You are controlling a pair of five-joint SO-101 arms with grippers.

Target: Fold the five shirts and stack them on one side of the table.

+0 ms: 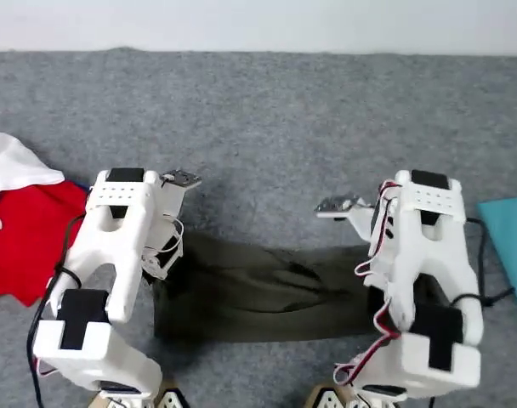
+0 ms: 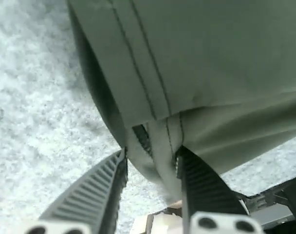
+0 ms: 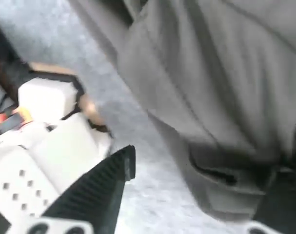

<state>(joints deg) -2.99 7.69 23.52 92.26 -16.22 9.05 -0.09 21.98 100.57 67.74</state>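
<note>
no text, label, number or sign can be read on anything here.

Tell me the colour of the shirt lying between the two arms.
The shirt is dark olive green; the high view shows it best.

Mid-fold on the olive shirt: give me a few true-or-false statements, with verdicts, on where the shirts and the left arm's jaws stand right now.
1. The left arm's jaws pinch a fold of the olive shirt. True.
2. The red shirt lies beside the right arm. False: it lies at the table's edge beside the left arm.
3. A white shirt overlaps the red shirt. True.
4. The teal shirt is stacked on the olive shirt. False: it lies apart from it, at the table's edge by the right arm.
</note>
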